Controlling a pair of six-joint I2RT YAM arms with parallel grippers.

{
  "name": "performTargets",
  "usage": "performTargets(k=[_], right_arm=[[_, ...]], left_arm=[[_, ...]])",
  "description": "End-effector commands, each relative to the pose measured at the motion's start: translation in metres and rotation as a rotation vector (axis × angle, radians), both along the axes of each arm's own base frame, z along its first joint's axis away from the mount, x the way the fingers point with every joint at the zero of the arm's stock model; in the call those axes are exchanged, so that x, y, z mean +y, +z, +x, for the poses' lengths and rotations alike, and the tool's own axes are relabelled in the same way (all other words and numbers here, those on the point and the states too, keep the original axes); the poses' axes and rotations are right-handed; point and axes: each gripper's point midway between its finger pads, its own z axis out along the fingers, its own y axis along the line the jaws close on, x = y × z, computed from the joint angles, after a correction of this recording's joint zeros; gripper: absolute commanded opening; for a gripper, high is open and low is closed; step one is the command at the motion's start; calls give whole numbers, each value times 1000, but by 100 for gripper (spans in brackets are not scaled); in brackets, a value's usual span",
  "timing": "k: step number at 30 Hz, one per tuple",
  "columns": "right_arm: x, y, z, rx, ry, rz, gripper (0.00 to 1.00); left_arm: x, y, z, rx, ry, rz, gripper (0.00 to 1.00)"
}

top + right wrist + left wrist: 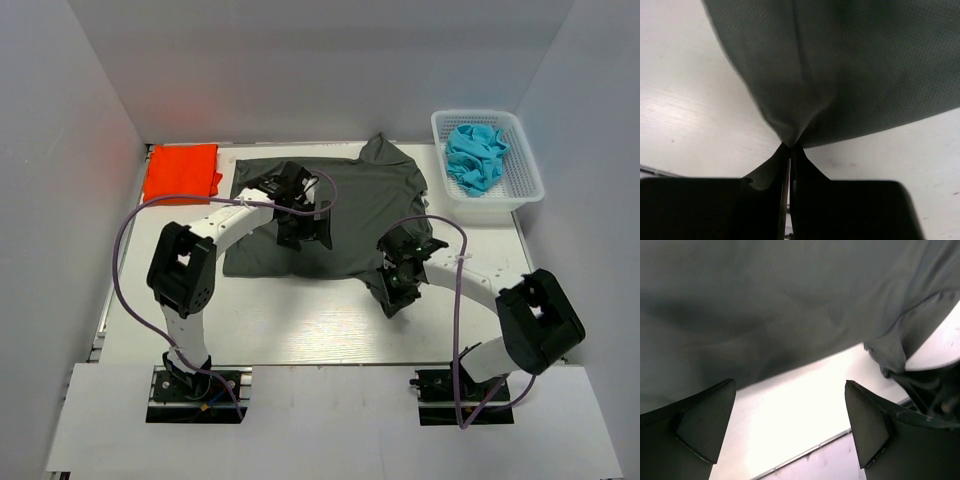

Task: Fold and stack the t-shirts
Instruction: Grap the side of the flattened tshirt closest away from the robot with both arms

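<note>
While the left gripper [790,412] hangs with its fingers spread wide over the near hem of the charcoal-grey t-shirt [350,200], white table [300,325] showing between them, the right gripper [789,149] is pinched tight on a fold at that shirt's near right corner, the fabric bunching up from its closed tips. The grey shirt lies spread across the middle of the table. The orange-red t-shirt [182,172] lies folded at the far left corner, just beside it. A white basket [528,170] holding crumpled blue cloth [476,158] stands at the far right.
</note>
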Motion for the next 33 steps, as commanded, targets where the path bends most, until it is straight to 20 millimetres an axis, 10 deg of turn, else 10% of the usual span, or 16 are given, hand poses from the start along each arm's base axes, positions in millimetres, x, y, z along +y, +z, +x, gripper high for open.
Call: performTargets(k=[1,9,21,28,33], right_arm=[[4,1,20,-51,-63,-24,0],[-26,57,2,-15,-146,-121,0],[-92,73,-12,15,-396,-391,6],[-42,79,9,-34,-173,-118,56],[10,105,15,-102,15,174,58]], left_arm=[[-10,25,-8,-25,-37,-26,100],[-9,-1,-21,4,-73,12,100],[21,-68,-24,56,-10,174,100],[29,-69,-21,50,8,200,100],[32,-52,-21,36,4,204,100]])
